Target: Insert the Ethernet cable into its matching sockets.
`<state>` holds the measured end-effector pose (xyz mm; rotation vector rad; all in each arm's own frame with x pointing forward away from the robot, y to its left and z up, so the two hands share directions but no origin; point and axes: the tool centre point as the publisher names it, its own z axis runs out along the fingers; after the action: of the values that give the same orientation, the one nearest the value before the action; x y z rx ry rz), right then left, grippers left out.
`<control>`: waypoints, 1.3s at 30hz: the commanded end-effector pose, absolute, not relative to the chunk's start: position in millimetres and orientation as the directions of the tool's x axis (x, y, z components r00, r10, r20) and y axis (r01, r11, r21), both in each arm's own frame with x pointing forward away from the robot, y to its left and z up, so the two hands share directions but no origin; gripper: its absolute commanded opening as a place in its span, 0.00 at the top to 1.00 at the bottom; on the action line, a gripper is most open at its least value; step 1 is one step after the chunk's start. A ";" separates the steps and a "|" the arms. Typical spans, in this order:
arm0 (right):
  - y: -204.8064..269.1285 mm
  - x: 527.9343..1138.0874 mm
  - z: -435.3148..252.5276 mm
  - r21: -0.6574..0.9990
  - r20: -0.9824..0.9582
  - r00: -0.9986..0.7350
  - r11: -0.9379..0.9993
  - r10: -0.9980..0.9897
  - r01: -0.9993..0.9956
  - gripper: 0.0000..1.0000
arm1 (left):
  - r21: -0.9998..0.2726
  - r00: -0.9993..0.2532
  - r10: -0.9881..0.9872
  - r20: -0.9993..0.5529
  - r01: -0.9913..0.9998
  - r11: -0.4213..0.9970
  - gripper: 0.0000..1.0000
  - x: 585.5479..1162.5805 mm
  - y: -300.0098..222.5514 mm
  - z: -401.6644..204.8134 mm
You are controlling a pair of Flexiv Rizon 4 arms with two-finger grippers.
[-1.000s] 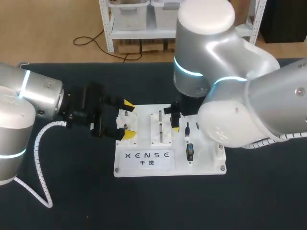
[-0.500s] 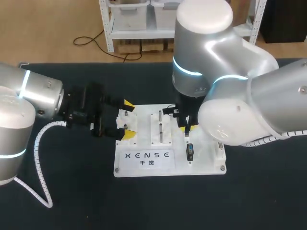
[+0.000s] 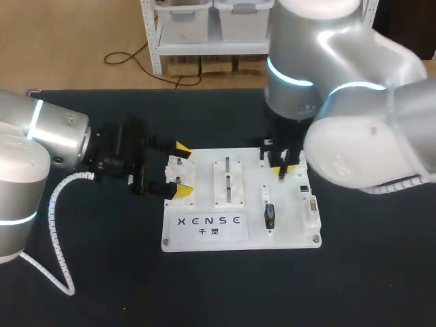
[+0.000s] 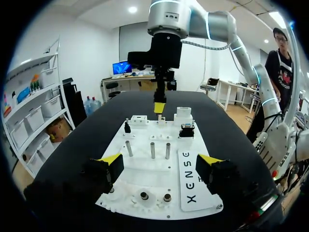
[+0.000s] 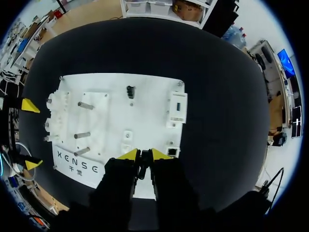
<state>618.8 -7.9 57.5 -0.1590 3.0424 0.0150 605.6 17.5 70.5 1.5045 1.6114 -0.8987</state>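
Observation:
The white socket board (image 3: 204, 238) lies mid-table. My right gripper (image 3: 283, 169) hangs over its back right part, shut on a thin dark Ethernet plug (image 5: 143, 166) pinched between the yellow tips. In the right wrist view a small dark-mouthed socket (image 5: 173, 152) sits at the board's edge just beside the fingertips, and it shows again in the head view as the socket (image 3: 303, 187). My left gripper (image 3: 181, 169) is open, its fingers straddling the board's left end. In the left wrist view the right gripper (image 4: 159, 107) stands over the board's far end.
Three upright metal pegs (image 4: 152, 150) rise from the board's middle. A black connector (image 3: 270, 216) stands near the front, with a grey multi-pin socket (image 3: 312, 204) at the right edge. The left arm's white cable conduit (image 3: 54, 238) loops over the black table.
My right gripper closed on the dark plug standing on the board, then carried it right and back towards the board's right edge. The left arm stayed put.

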 end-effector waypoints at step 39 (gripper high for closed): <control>-46.3 622.7 36.1 -0.026 -0.089 -0.989 0.993 -0.118 -0.116 1.00 | -0.002 -0.033 0.472 -0.881 0.998 0.066 0.00 605.4 18.2 69.0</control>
<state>622.2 -46.8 36.3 -0.1807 3.0447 -0.0303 605.6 17.4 70.6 1.5046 1.6118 -0.8986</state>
